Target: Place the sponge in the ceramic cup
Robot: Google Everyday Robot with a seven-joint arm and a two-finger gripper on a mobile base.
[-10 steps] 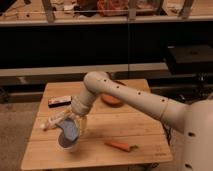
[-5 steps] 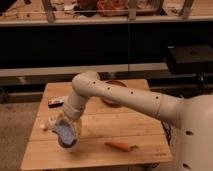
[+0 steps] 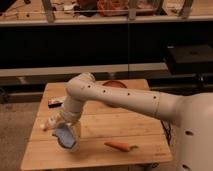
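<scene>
The end effector [image 3: 54, 123] sits low in the lower left of the frame, right at the sponge [image 3: 63, 135]; whether it is spread or pinching the pad I cannot tell. The sponge shows as a pale blue patch over the mouth of the ceramic cup [image 3: 74, 142], which stands near the front left edge of the worktop [image 3: 145, 150]. Whether the pad is seated inside or only rests across the rim is not clear

The likely risks: a soft pad about as wide as the cup could catch on the rim and spring out, and a sideways pull by the wrist could tip the light cup or push it toward the nearby edge

Further out, a carrot [image 3: 119, 146] lies to the right of the cup, well apart. A dark bar with a white stripe [image 3: 55, 103] lies above the end effector in the frame, and a reddish-brown dish [image 3: 115, 84] sits at the far edge, partly behind the arm [image 3: 125, 100]. None of them crowds the cup
</scene>
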